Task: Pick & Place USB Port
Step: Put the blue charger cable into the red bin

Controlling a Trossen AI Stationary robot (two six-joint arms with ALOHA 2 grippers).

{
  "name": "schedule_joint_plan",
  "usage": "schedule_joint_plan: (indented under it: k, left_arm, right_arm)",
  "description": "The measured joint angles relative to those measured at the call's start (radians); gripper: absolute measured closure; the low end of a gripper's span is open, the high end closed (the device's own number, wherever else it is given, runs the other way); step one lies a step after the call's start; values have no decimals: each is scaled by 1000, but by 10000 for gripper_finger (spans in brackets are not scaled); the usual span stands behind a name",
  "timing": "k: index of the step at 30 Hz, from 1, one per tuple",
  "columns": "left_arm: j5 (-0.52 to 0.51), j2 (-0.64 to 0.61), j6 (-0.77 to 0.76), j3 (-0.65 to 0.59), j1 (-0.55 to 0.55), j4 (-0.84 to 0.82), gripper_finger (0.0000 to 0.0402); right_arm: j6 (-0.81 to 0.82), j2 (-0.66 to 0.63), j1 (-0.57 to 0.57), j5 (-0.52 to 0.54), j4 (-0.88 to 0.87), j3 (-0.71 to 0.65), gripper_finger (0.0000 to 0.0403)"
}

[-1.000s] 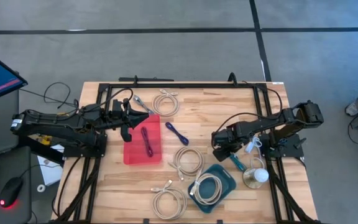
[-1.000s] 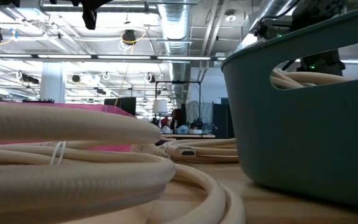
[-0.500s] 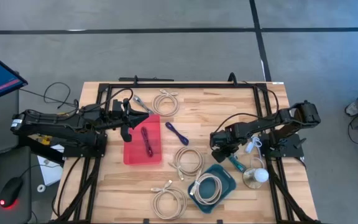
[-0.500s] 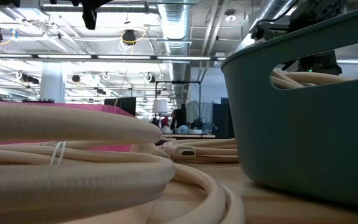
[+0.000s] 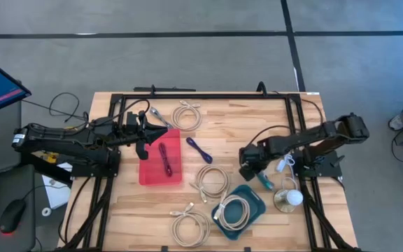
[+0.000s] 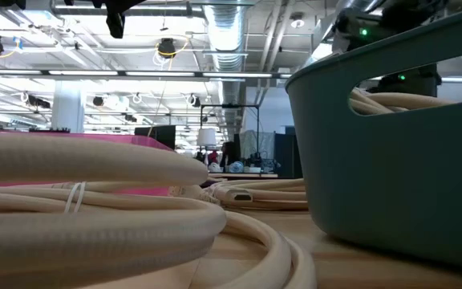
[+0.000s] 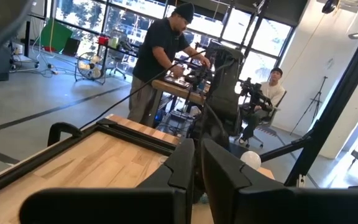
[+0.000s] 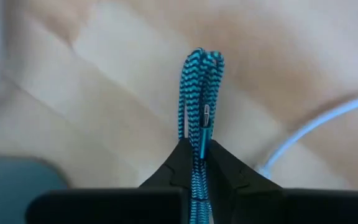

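From above, the right gripper (image 5: pixel 252 172) sits low over the pale wooden counter (image 5: pixel 257 119), beside the teal plastic basket (image 5: pixel 255 210). The left gripper (image 5: pixel 165 128), jaws together, hovers at a pink tray (image 5: pixel 149 171). The right wrist view shows jaws clamped on a folded teal braided USB cable (image 8: pixel 199 81).

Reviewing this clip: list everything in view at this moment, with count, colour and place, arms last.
Table: one, light wood, black frame.
Tray: one, pink, left of centre, purple cable inside.
Loose purple cable: one, centre.
Cream cable coils: four; far edge, centre, near edge, in the bin.
Bin: one, teal, near right.
Teal braided cable: one, at the right gripper.
People: two, beyond the table.
Left gripper: shut, above the tray's far edge.
Right gripper: shut on the teal braided cable.
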Motion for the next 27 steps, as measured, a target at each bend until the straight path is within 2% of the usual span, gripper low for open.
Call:
schedule_joint_plan:
  k: [13, 20, 27]
  left_arm:
    - [0, 0, 0, 0, 0, 0, 371]
    - [0, 0, 0, 0, 0, 0, 371]
    - [0, 0, 0, 0, 0, 0, 371]
  right_arm:
    - [-54, -249, -95, 102, -33, 18, 392]
    - [-165, -329, -165, 143, -27, 140, 392]
    - [-293, -341, -212, 181, -10, 292, 392]
